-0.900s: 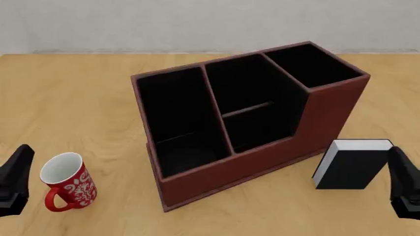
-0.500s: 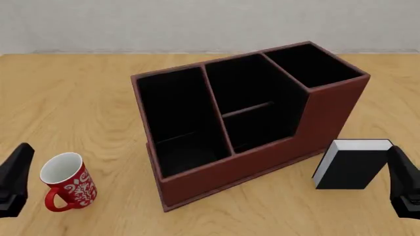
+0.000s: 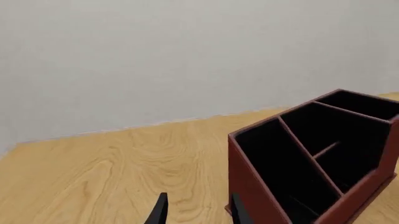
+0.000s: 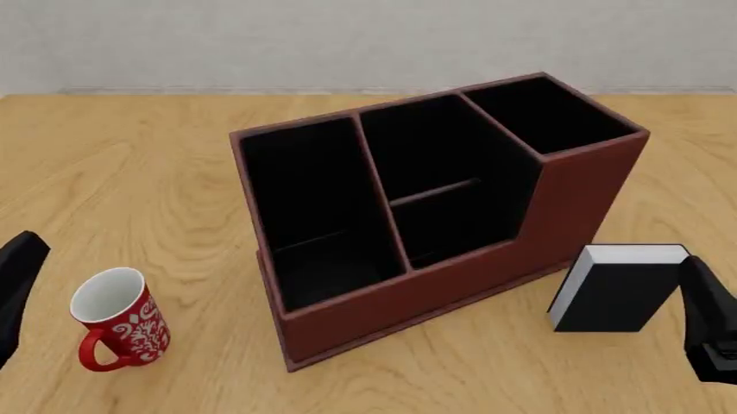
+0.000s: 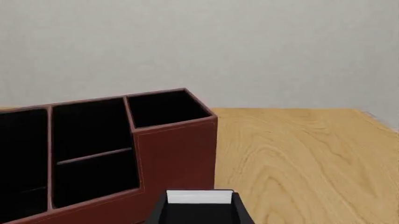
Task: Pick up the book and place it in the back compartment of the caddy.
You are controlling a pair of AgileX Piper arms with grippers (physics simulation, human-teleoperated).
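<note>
The black book (image 4: 610,297) with white page edges stands upright on the table, just right of the reddish-brown caddy (image 4: 576,198). The caddy's small cell (image 4: 461,226) lies between a thin cross-divider and the lowered front wall. My right gripper (image 4: 696,278) is right beside the book's right side, and its dark fingers stand apart. In the right wrist view the book (image 5: 199,197) sits low between those fingers, with the caddy (image 5: 174,149) behind it. My left gripper (image 4: 23,254) is open and empty at the far left. It also shows in the left wrist view (image 3: 199,210), pointed past the caddy (image 3: 249,186).
A red-and-white patterned mug (image 4: 117,321) stands upright near the front left, close to my left gripper. The caddy's tall-walled cell (image 4: 551,112) is at its far right end. A grey wall (image 4: 368,43) runs behind the table's back edge.
</note>
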